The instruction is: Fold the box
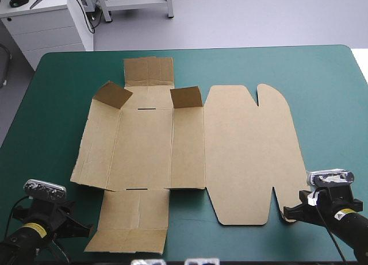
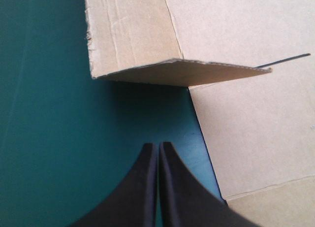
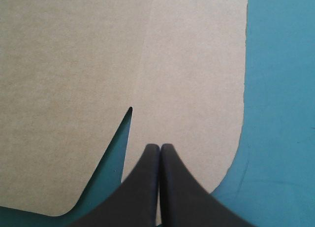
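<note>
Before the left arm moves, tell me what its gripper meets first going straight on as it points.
Likely the lifted panel edge of the box, beyond bare teal-green cover; the left gripper, fingers shut, might instead slip under it.

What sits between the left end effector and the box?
Only bare teal-green cover. In the left wrist view, the shut left end effector points across a shadowed strip of it, stopping short of the box.

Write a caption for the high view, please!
Flat brown box on the teal-green table, two small flaps raised, left gripper and right gripper waiting by its near edge.
</note>
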Motion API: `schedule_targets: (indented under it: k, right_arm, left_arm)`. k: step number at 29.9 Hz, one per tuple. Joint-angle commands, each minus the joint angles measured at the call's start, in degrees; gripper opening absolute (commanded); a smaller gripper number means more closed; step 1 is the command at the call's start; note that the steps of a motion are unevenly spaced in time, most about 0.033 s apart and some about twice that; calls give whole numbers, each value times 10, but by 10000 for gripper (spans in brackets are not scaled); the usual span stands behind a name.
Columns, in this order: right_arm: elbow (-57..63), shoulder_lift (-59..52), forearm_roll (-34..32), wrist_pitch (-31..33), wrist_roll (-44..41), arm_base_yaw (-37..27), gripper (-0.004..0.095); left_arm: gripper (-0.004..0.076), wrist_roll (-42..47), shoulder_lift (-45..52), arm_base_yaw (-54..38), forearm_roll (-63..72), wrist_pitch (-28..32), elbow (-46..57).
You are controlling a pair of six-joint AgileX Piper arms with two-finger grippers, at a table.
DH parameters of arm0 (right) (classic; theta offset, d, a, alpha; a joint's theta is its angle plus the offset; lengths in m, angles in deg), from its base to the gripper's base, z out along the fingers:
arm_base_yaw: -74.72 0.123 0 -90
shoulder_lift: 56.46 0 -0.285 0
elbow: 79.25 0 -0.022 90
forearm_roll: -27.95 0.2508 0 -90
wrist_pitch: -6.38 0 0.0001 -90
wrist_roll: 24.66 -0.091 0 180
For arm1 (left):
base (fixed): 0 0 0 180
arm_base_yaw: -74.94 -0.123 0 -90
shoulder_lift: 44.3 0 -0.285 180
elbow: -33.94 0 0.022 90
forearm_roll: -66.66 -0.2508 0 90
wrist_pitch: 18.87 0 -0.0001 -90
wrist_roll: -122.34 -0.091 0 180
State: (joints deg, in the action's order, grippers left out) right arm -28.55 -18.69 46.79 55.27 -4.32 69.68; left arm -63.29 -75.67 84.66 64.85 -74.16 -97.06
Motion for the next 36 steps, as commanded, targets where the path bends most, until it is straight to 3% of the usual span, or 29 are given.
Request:
schedule_targets:
  k: [1,8,17,24,36]
  right_arm:
    - [-15,1,13,-23,1,1,-19]
    - [-15,1,13,-23,1,1,-19]
    - [-15,1,13,-23,1,1,-19]
    - [-15,1,13,-23,1,1,-19]
    - [-15,1,12,-23,1,1,-19]
  left_arm:
    - [-8,4,-7,0,2,31,-14]
    - [-8,4,-7,0,4,8,-42]
    - [-8,4,-27,0,4,-45,-190]
    - [-8,23,-127,0,4,-82,-281]
    - [-6,21,-349,-8,0,-15,-369]
